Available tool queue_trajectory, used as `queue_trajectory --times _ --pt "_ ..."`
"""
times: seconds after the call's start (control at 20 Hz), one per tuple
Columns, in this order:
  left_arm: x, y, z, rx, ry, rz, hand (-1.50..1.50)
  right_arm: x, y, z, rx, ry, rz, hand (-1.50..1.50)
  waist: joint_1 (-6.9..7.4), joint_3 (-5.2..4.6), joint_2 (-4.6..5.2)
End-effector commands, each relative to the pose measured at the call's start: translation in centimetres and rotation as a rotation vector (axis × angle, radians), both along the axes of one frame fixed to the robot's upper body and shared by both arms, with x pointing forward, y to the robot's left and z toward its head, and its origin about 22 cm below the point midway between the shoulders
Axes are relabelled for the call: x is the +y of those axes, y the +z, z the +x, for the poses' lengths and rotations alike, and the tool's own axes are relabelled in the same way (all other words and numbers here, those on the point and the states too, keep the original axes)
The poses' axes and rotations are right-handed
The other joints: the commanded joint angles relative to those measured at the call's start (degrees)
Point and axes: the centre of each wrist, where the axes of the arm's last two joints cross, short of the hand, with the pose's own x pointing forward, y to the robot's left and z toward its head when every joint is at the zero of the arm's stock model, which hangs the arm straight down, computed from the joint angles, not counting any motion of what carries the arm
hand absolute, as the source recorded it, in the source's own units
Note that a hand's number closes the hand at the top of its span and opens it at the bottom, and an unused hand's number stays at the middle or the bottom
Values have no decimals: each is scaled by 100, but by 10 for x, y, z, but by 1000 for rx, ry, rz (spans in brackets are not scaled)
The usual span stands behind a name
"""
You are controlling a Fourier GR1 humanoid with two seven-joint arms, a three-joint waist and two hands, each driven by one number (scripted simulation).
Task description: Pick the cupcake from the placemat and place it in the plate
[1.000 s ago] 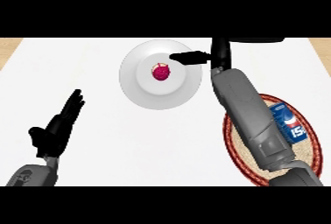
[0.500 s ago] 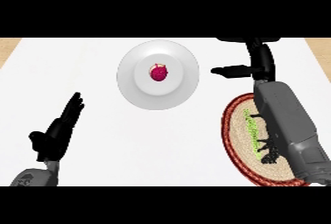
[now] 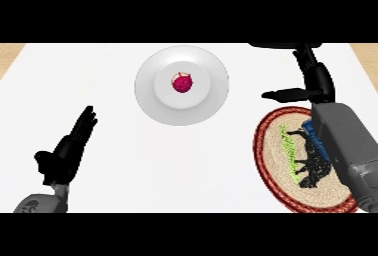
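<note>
A cupcake (image 3: 182, 82) with dark pink topping sits in the middle of the white plate (image 3: 181, 108) at the upper centre of the counter. The round woven placemat (image 3: 275, 155) with a black animal figure lies at the right, partly under my right forearm. My right hand (image 3: 314, 79) is above the placemat's far edge, to the right of the plate, fingers straight and thumb out to the left, holding nothing. My left hand (image 3: 68, 148) rests open at the lower left, fingers pointing up.
The white counter has wooden strips at both far corners (image 3: 11, 55). A dark object (image 3: 284, 45) shows at the top right edge, behind my right hand.
My right hand has drawn back to the right, away from the plate, and now stands over the placemat's far edge. The cupcake stays on the plate. The left hand has not moved.
</note>
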Motion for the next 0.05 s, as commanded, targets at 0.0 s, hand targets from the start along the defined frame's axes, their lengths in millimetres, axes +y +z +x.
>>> queue_trajectory --times 0.0 --pt "17 0 8 1 -7 -3 0 -3 -14 -5 -33 -27 -27 -150 25 1 19"
